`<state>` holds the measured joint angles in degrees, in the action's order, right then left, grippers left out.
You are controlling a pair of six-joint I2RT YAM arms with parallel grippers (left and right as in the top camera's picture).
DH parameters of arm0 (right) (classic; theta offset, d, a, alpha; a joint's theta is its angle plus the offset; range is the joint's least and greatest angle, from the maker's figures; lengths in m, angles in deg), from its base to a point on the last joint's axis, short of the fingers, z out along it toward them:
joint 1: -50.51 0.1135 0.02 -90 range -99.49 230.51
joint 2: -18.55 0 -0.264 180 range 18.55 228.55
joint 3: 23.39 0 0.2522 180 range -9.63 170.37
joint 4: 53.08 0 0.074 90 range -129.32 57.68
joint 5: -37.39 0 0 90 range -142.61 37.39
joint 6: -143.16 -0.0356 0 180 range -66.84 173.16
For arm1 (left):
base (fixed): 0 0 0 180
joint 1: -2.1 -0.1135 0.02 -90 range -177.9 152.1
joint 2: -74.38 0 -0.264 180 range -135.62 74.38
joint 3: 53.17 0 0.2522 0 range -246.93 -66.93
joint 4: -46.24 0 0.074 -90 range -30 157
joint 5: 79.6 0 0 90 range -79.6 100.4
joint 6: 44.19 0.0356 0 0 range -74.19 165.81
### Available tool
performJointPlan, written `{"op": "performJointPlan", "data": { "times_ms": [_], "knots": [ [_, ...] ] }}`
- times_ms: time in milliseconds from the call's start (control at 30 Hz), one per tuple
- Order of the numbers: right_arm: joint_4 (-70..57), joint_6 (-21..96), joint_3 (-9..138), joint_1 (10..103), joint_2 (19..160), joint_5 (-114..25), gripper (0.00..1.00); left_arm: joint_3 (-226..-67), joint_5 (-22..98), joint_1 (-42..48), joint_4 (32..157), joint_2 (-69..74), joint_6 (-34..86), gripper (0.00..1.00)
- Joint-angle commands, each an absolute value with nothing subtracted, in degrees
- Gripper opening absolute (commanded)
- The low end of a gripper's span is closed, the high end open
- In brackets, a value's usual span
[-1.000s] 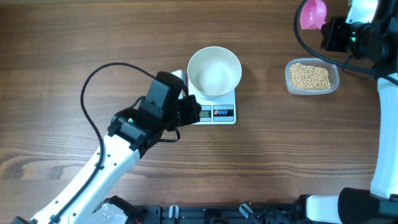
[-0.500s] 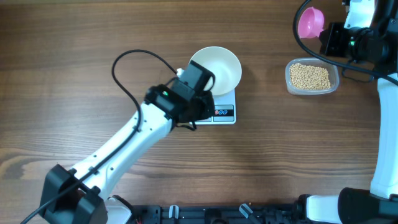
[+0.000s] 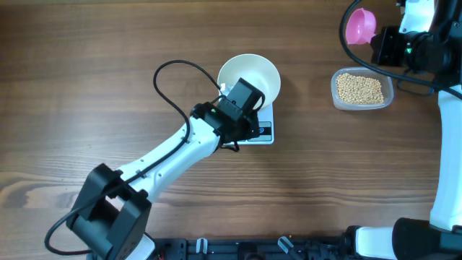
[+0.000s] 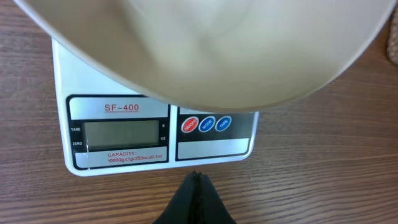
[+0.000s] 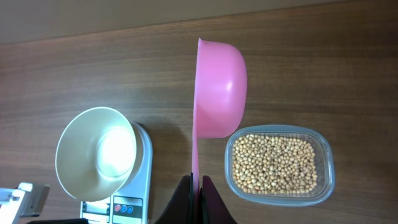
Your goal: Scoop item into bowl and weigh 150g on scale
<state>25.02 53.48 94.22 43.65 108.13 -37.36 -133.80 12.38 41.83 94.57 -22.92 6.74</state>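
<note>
The white bowl (image 3: 258,72) stands on the white scale (image 3: 266,134). In the left wrist view the bowl (image 4: 205,50) overhangs the scale (image 4: 118,134), whose grey display shows no digits. My left gripper (image 4: 199,180) is shut and empty, its tips just in front of the scale's front edge, between display and buttons. From overhead the left arm (image 3: 234,112) covers the scale's left half. My right gripper (image 5: 199,182) is shut on the thin handle of a pink scoop (image 5: 221,93), held empty above the table beside the tan beans (image 5: 278,163).
The beans lie in a clear plastic tub (image 3: 361,89) at the right of the table, right of the scale. The pink scoop (image 3: 361,27) hangs near the far right corner. A black cable (image 3: 173,79) loops from the left arm over the wood.
My left arm has swung right and down, from beside the scale's left end to over its front. The right arm with the scoop has barely shifted.
</note>
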Motion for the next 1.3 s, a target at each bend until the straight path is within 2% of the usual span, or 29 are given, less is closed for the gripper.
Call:
{"op": "performJointPlan", "data": {
  "times_ms": [0,233,667,900,1267],
  "knots": [
    [24.63,54.60,94.50,43.89,108.41,-37.12,0.04,-130.83,11.62,42.13,91.51,-24.01,8.05,0.04],
    [23.71,54.64,94.50,43.89,108.39,-37.10,0.04,-126.09,10.74,42.20,80.91,-24.01,11.54,0.04],
    [23.12,54.66,94.50,43.89,108.41,-37.12,0.04,-123.00,10.26,44.01,70.63,-27.12,14.12,0.04],
    [23.10,54.68,94.50,43.89,108.41,-37.12,0.04,-123.00,4.91,43.99,71.20,-29.04,14.10,0.04],
    [22.83,54.66,94.50,43.89,108.39,-37.75,0.04,-123.00,7.16,44.01,70.26,-30.02,14.06,0.04]
  ]
}}
